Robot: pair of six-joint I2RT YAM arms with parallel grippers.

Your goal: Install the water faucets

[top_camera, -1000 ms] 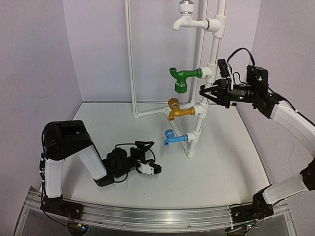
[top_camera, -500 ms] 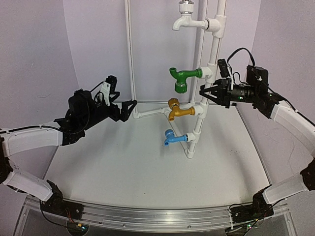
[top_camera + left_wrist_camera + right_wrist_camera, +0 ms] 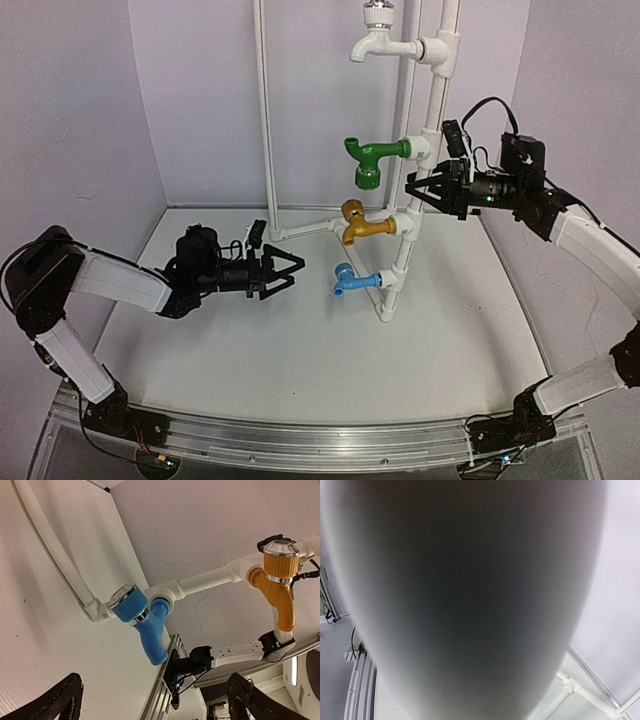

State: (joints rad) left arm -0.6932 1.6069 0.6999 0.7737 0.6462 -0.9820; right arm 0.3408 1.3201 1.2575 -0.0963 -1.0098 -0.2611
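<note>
Fingers (image 3: pixel 60 700) of my left pincer (image 3: pixel 295 275) stand wide open and hold nothing. That pincer hangs low over the table (image 3: pixel 300 370). It points at the little blue tap (image 3: pixel 350 280), near it but not touching. In my left wrist view, the blue tap shows between my two black fingers, farther off. It is fixed to a white joint on the pipe. The blue tap is the lowest one on the white pipe (image 3: pixel 434 100). Above it sit the gold tap (image 3: pixel 355 222), the green tap (image 3: pixel 370 158) and the white tap (image 3: pixel 378 40). My right pincer (image 3: pixel 410 192) is closed on the white pipe, between the green tap and the gold tap. My right wrist view shows mostly a big blurry grey shape, very close up.
</note>
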